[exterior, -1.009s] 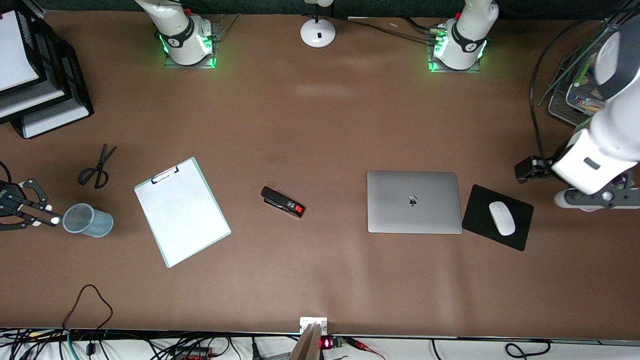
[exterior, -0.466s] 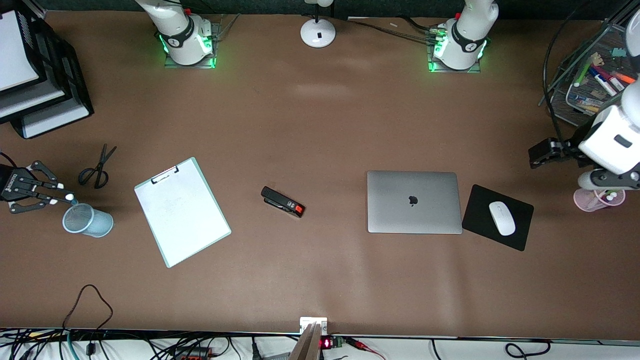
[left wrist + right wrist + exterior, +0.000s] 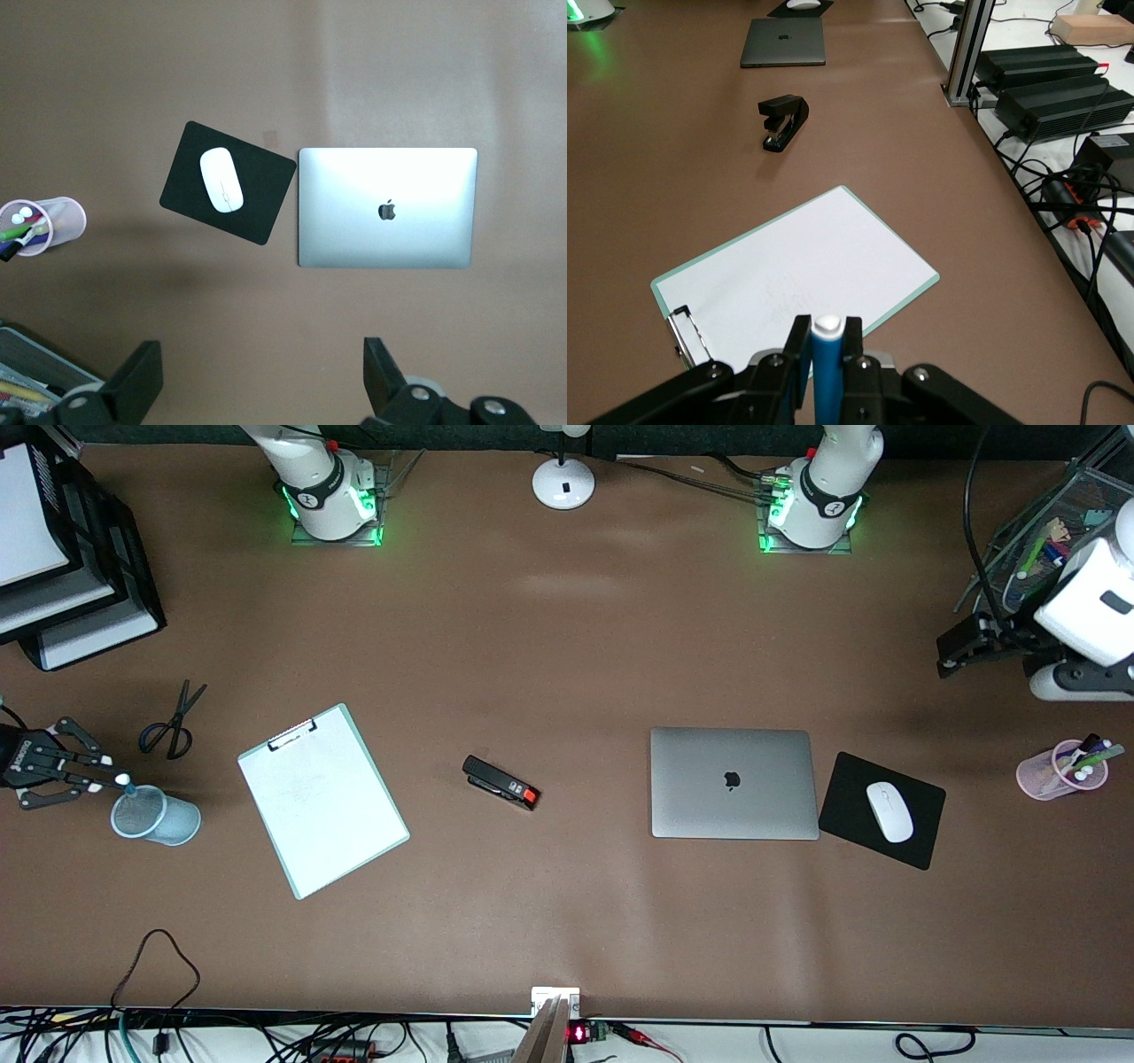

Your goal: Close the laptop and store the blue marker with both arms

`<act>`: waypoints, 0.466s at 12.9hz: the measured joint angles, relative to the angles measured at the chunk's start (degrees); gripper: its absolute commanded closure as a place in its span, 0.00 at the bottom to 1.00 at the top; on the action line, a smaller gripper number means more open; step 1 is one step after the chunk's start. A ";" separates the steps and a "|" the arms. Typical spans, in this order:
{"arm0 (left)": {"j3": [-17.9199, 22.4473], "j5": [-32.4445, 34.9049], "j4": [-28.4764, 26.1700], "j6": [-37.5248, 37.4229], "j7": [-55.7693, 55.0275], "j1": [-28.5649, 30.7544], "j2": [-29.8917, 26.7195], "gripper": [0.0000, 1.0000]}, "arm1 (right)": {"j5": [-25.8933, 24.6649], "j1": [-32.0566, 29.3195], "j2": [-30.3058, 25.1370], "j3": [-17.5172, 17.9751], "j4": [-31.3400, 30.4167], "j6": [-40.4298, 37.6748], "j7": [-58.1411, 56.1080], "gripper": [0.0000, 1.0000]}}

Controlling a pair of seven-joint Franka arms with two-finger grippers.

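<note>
The silver-grey laptop [image 3: 733, 783] lies closed, lid up, beside the black mouse pad; it also shows in the left wrist view [image 3: 387, 208] and the right wrist view [image 3: 784, 42]. My right gripper [image 3: 111, 772] is shut on the blue marker [image 3: 827, 372], white end outward. In the front view the marker's tip [image 3: 129, 781] is over the rim of a blue mesh cup [image 3: 156, 816] at the right arm's end of the table. My left gripper [image 3: 955, 645] is open and empty [image 3: 263, 376], high over bare table at the left arm's end.
A clipboard [image 3: 322, 800] and a black stapler [image 3: 500, 782] lie between cup and laptop, scissors behind the cup. A white mouse [image 3: 889, 811] sits on the mouse pad [image 3: 850, 797]. A pink pen cup [image 3: 1061, 771] and a wire desk organizer [image 3: 1036, 558] stand at the left arm's end.
My right gripper has brought the marker to the blue cup's rim. My left arm has drawn back from the pink cup, toward the wire organizer, uncovering the cup.
</note>
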 measured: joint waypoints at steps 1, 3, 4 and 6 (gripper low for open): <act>0.00 -0.29 -0.88 0.00 0.76 0.27 -0.92 0.00 | 0.00 -0.02 1.09 0.00 0.67 0.15 -0.49 0.91; 0.00 -2.06 -2.18 0.01 2.73 0.99 -2.42 0.00 | 0.01 -0.11 2.41 -0.01 1.36 0.59 -0.90 0.91; 0.00 -2.31 -2.51 0.01 4.47 1.58 -2.89 0.00 | 0.01 -0.18 2.78 -0.01 1.47 0.83 -0.93 0.91; 0.02 -2.61 -3.28 0.06 6.82 2.60 -3.51 0.00 | 0.01 -0.33 3.23 -0.01 1.61 1.56 -0.95 0.91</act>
